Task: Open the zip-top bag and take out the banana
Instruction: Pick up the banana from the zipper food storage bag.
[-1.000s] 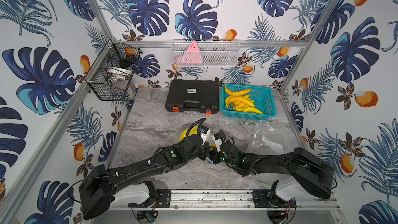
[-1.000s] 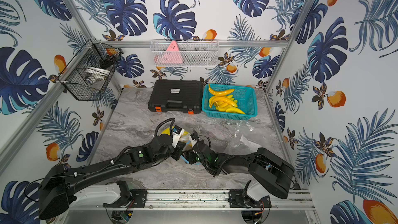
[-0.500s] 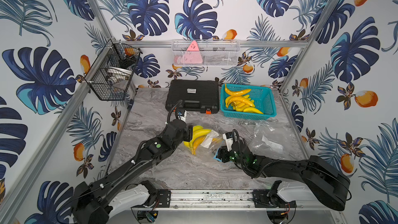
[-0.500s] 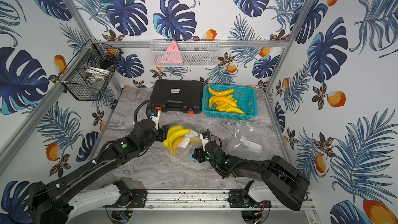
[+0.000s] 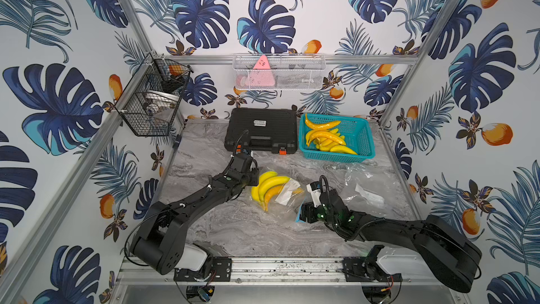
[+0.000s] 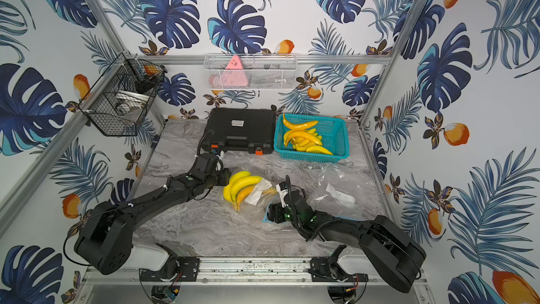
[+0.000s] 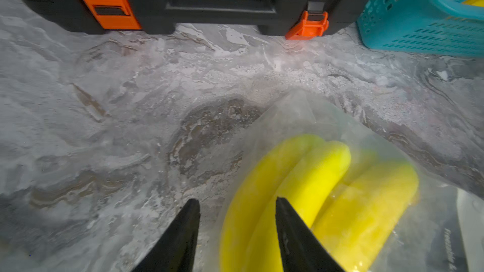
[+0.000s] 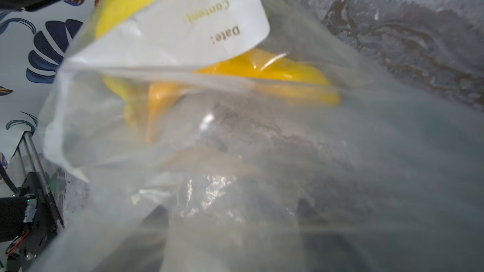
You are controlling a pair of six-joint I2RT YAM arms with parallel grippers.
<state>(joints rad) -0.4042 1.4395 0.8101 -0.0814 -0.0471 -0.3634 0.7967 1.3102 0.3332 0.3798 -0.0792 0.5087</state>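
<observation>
The clear plastic zip-top bag [image 5: 282,210] lies on its side in the middle of the grey marbled counter [image 5: 219,229]. The bunch of yellow bananas [image 5: 270,187] is inside it, under a white write-on label [image 5: 287,193]. We see the two arms set at opposite ends of the bag.

The left fingers [image 7: 183,236] stand spread at the bunch's far end, one over bare counter and the other above the outermost banana. Nothing is pinched between them. We read that as the hand still coming in toward the bag.

The right fingers [image 5: 304,214] sit at the near corner, beside the bag's blue zip strip [image 5: 297,219], the end that has to give. In the right wrist view they show only dimly through draped film, standing apart. We cannot tell whether they grip any plastic, nor whether the seal is parted.

Behind, a black plastic tool case with orange latches [image 5: 261,128] and a teal plastic basket [image 5: 336,158] of loose yellow bananas [image 5: 324,137] stand well clear. A second clear bag [image 5: 365,191], seemingly empty, lies to the right.
</observation>
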